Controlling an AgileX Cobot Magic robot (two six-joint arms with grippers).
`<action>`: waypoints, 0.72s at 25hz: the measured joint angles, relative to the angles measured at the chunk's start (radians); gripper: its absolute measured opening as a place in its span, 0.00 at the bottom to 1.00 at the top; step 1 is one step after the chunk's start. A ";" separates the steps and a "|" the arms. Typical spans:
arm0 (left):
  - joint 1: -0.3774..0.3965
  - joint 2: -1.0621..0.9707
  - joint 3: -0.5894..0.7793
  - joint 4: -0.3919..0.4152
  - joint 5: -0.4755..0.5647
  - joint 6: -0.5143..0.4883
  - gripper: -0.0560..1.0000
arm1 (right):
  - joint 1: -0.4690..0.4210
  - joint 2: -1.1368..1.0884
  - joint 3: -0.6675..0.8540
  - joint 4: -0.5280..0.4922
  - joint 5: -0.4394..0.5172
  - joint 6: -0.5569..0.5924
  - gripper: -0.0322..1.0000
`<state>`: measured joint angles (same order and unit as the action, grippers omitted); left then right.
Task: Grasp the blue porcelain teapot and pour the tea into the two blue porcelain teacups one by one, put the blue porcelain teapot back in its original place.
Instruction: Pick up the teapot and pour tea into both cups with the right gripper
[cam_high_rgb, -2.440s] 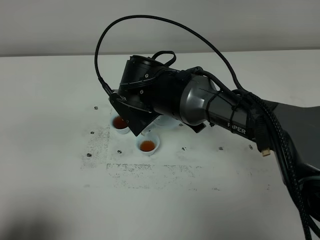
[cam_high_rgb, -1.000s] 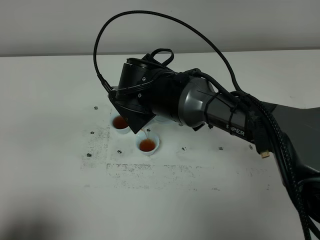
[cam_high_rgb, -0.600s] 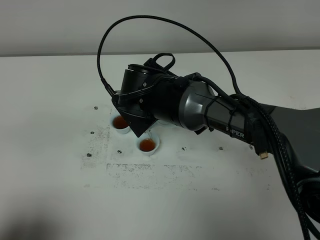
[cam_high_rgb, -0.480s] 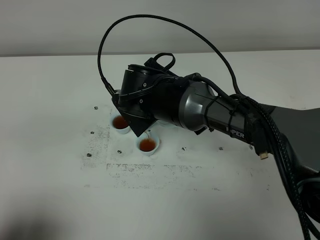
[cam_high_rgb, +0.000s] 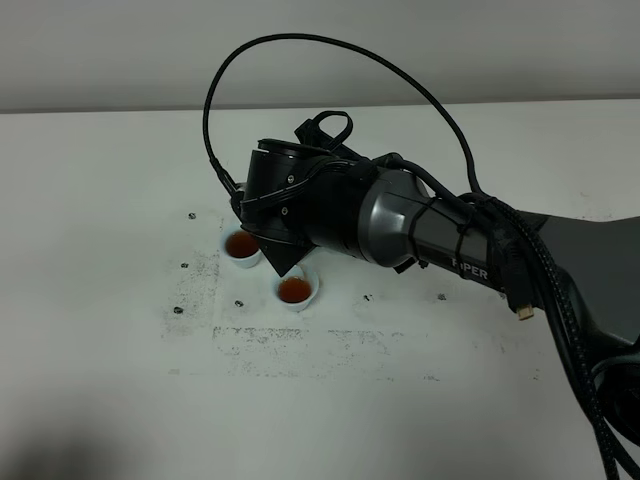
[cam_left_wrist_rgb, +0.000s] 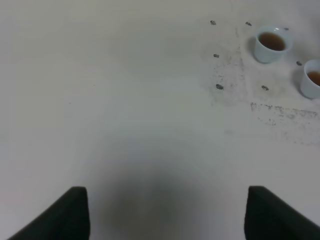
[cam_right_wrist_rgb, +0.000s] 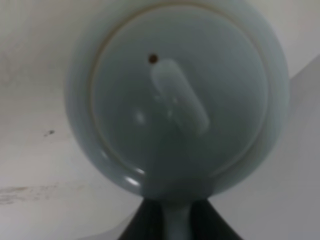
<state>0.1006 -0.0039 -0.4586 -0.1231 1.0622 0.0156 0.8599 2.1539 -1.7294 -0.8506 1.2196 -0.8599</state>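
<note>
We see a white table (cam_high_rgb: 110, 380), scuffed with dark specks, under everything. The biggest thing on it is the right arm (cam_high_rgb: 400, 215), black and grey, reaching across from the right of the high view. White letters on its forearm read "PIPER" (cam_high_rgb: 471, 267), the first letter partly covered by a strap. A black cable (cam_high_rgb: 330, 42) loops high over it.

The right gripper (cam_right_wrist_rgb: 172, 222) is pinched tight on the loop handle of the blue porcelain teapot (cam_right_wrist_rgb: 175, 100). In the wrist view its dark fingers (cam_right_wrist_rgb: 145, 225) press the pale handle from both sides. That view looks straight onto the lid, with its long knob and small vent hole. From the high camera the pot is hidden beneath the arm's wrist, which hangs just beside the two cups.

The left gripper (cam_left_wrist_rgb: 167, 215) is spread wide over bare table, holding and touching nothing.

Smallest are the two blue porcelain teacups. The farther cup (cam_high_rgb: 241, 246) and the nearer cup (cam_high_rgb: 296, 290) stand upright, close together but apart. Both hold brown tea.
</note>
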 joint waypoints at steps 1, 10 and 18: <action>0.000 0.000 0.000 0.000 0.000 0.000 0.64 | 0.000 0.000 0.000 0.000 0.000 0.002 0.07; 0.000 0.000 0.000 0.000 0.000 0.000 0.64 | 0.011 0.000 0.000 -0.002 0.000 0.009 0.07; 0.000 0.000 0.000 0.000 0.000 0.000 0.64 | 0.021 0.000 0.000 0.001 0.000 0.011 0.07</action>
<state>0.1006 -0.0039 -0.4586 -0.1231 1.0622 0.0156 0.8809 2.1539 -1.7294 -0.8493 1.2196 -0.8484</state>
